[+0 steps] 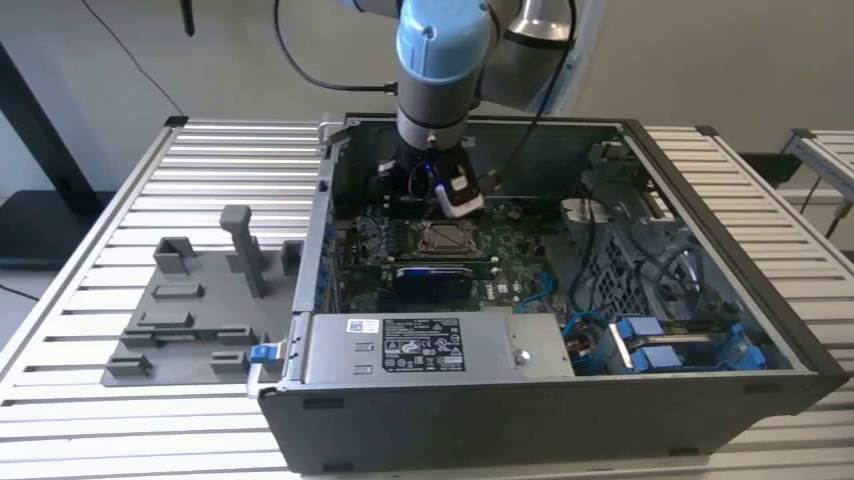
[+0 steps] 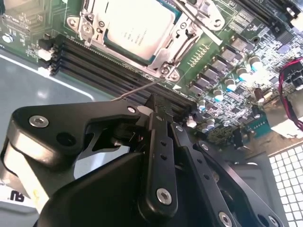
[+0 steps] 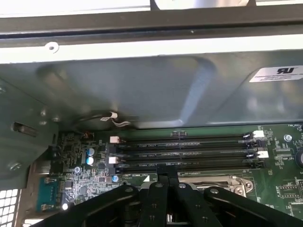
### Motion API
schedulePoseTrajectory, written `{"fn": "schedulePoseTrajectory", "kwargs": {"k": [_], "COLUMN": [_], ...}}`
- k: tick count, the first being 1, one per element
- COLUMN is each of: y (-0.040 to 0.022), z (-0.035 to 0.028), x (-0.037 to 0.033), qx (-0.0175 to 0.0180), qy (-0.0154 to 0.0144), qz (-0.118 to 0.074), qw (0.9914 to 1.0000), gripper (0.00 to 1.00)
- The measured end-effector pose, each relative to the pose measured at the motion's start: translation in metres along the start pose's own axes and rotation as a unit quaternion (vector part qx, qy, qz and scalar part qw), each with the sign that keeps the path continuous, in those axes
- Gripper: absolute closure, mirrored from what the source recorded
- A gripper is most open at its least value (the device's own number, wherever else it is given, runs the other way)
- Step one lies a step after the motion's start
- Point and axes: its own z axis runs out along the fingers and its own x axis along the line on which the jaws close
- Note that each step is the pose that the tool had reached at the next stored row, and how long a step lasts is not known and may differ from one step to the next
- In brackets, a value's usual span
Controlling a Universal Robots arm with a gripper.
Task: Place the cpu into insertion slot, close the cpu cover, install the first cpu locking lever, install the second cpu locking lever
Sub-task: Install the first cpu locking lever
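In the second wrist view the cpu (image 2: 137, 26) lies flat in the insertion slot (image 1: 441, 238), its silver-grey face up. The cpu cover (image 2: 163, 59), a silvery frame, lies down around the chip's edges. A thin metal locking lever (image 2: 137, 89) sticks out from the socket's corner over the black memory slots. My gripper (image 2: 158, 100) is shut with nothing between its fingers, its tip right by that lever; I cannot tell whether they touch. The exterior view places the gripper (image 1: 461, 205) just behind the socket, low inside the case. In the first wrist view the gripper (image 3: 166, 171) hangs over the memory slots.
The open computer case (image 1: 801, 350) lies on a slatted table. A labelled power-supply box (image 1: 414, 345) fills its front. Cables and blue connectors (image 1: 654, 340) crowd the exterior view's right. A grey fixture plate (image 1: 187, 310) with upright pegs sits outside at the left. The case's metal wall (image 3: 142, 90) stands close behind the memory slots (image 3: 184, 151).
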Motion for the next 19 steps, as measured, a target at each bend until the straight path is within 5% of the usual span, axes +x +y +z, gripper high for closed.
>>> {"fn": "schedulePoseTrajectory", "kwargs": {"k": [19], "y": [-0.0038], "z": [0.0096], "x": [-0.0006], "qx": [0.0002], "qy": [-0.0010], "qz": [0.003], "qw": [1.00000], "gripper": [0.89]}}
